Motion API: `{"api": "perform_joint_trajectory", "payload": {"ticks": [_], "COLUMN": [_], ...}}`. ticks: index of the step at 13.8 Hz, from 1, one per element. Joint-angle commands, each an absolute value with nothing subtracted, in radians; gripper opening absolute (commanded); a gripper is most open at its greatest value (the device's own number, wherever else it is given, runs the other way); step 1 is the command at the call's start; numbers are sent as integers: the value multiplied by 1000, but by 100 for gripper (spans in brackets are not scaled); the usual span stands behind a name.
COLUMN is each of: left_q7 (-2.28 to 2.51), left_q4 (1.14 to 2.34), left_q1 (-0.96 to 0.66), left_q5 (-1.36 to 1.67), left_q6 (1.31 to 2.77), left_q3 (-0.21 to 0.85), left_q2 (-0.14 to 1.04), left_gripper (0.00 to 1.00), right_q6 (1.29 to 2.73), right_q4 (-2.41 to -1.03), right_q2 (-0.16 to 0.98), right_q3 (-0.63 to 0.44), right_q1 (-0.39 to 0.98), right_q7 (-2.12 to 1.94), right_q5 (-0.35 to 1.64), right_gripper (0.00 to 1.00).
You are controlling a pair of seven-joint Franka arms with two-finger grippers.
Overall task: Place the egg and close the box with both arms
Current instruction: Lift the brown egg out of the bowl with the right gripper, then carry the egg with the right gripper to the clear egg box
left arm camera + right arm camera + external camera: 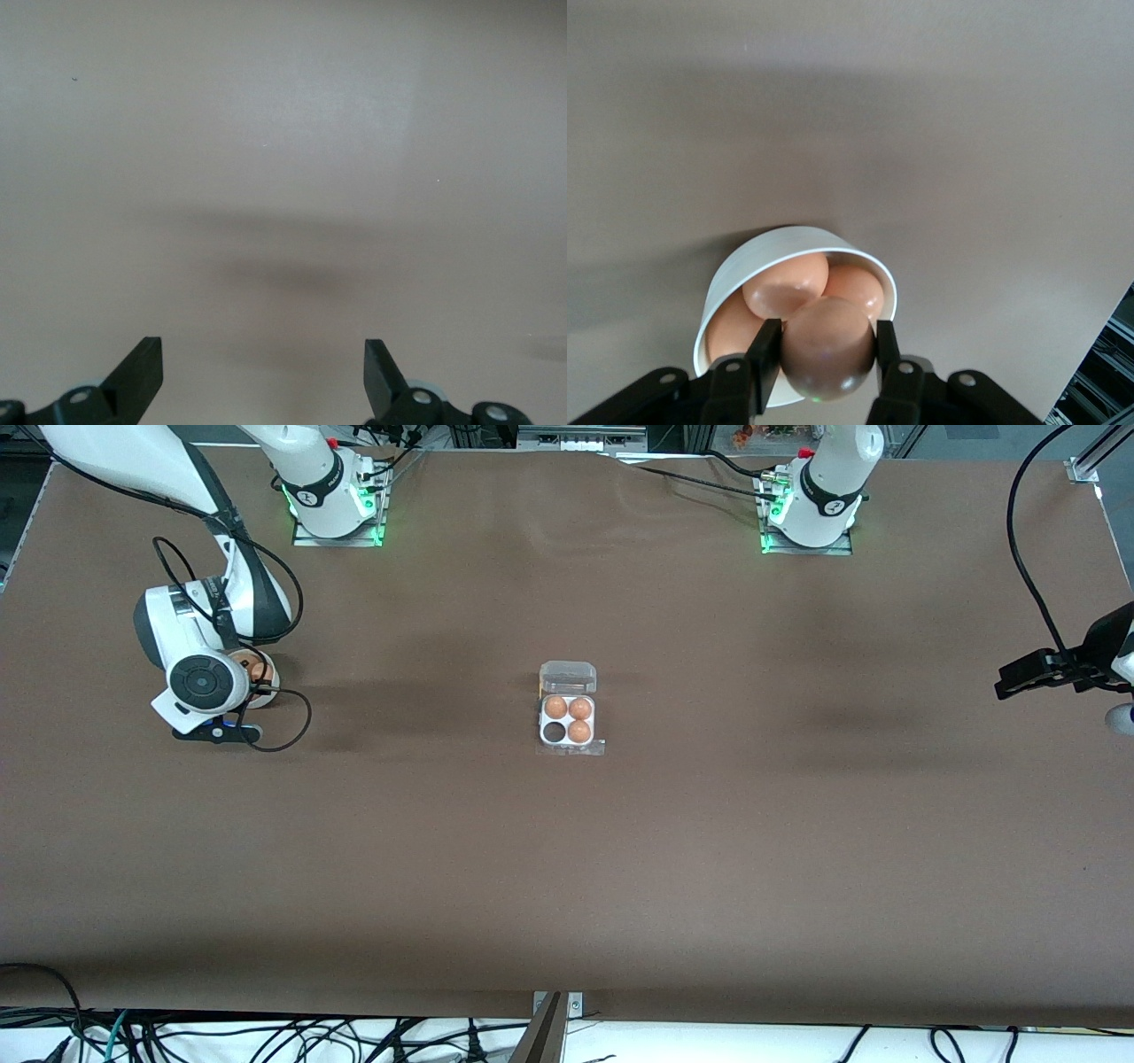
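The box (568,731) sits mid-table, its white tray holding three brown eggs, with one empty cell (555,732) on the side nearer the front camera. Its clear lid (568,677) lies open toward the robots' bases. My right gripper (828,341) is shut on a brown egg (828,350) over the round white bowl (744,266), which holds more eggs. In the front view the right wrist covers most of that bowl (268,682). My left gripper (264,363) is open and empty over bare table; the left arm (1054,666) waits at its own end of the table.
Brown table surface (567,868) surrounds the box on all sides. The arm bases (337,505) stand along the table edge farthest from the front camera. Cables hang along the nearest edge.
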State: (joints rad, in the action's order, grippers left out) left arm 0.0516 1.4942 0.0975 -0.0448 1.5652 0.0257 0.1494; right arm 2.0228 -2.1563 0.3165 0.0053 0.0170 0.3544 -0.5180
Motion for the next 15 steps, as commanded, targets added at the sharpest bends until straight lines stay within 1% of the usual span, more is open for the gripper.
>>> {"api": "perform_joint_trajectory", "payload": {"ticks": [1,3,6,10,13,15], "left_q7": [54,54,54,54,52,52], "left_q4": [1468,1468,1468,1468,1468,1468], "left_q1": [92,92,92,92,92,92], "left_q5": [-57,-55,-55,-54,-54,-54], "left_q6": [1545,1545,1545,1545,1545,1545], "left_q3": [26,26,28,28,28,26], "left_q2": [156,156,156,156,156,156], "left_gripper": [100,100,100,100,100,100], "right_q6": [1987,1944,1830,1824,1841,1842], "right_q4": [-2146,-2113,-1975,-1853,-1757,-1671], "right_q2": [281,265,275,282,317,369], "right_q3": [41,69,153,244,255,255], "right_q1": [11,14,18,29,87,129], "right_q7": [334,341,351,359,362,371], "right_q5": [-492,-483,-419,-321,-226,-181], "right_gripper": [21,19,19,19,19,19]}}
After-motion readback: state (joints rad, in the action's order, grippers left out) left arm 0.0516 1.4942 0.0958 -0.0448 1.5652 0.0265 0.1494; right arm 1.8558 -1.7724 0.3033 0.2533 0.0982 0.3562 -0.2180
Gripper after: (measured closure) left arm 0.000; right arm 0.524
